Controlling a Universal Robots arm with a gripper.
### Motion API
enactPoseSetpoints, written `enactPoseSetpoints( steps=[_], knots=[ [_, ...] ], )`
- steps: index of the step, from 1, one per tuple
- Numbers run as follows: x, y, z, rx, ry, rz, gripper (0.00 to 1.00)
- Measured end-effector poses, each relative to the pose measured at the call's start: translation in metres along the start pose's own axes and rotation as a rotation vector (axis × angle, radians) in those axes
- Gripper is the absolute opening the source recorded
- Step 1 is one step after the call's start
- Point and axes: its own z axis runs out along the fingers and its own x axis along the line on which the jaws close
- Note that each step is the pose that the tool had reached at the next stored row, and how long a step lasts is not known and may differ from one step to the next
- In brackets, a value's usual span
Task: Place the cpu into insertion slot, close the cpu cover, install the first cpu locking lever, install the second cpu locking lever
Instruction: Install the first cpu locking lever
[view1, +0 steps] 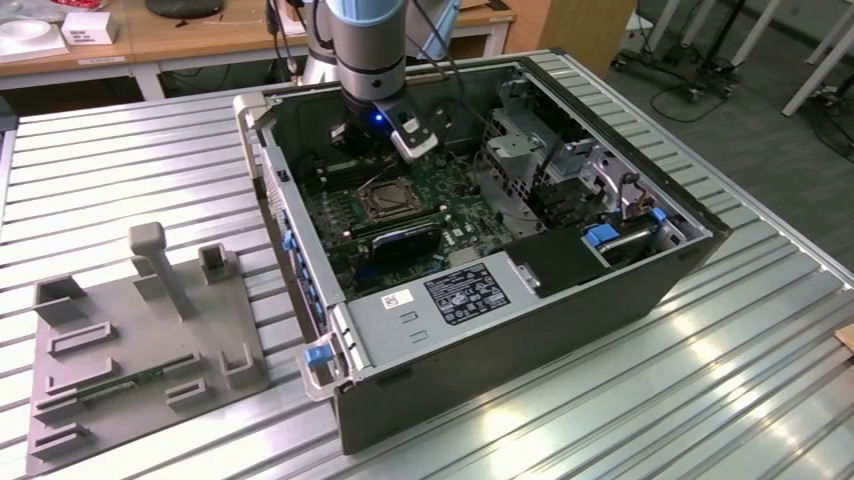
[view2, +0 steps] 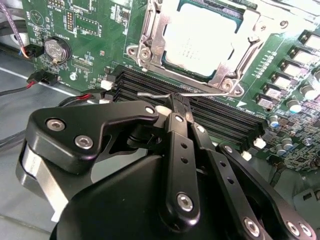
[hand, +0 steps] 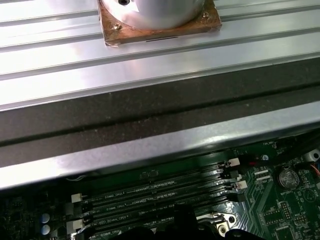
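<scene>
Inside the open case, tool clenched on the locking lever at the cpu cover edge

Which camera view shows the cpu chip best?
The second wrist view: the cpu lies close and face-up inside the cpu cover. The exterior view shows the insertion slot small and distant; the first wrist view catches a corner of the cover.

Pale matt metal cpu, shiny silvery metal cpu cover, glossy black end effector, ribbed brushed-metal tabletop with soft sheen
</scene>
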Motion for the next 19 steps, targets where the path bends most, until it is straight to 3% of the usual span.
enactPoseSetpoints(
  steps=[10, 19],
  knots=[
    [-0.0004, -0.0001, 0.001, -0.0003, -0.0001, 0.0, 0.11],
    [-0.0024, -0.0012, 0.0073, -0.0001, 0.0, 0.0, 0.11]
  ],
)
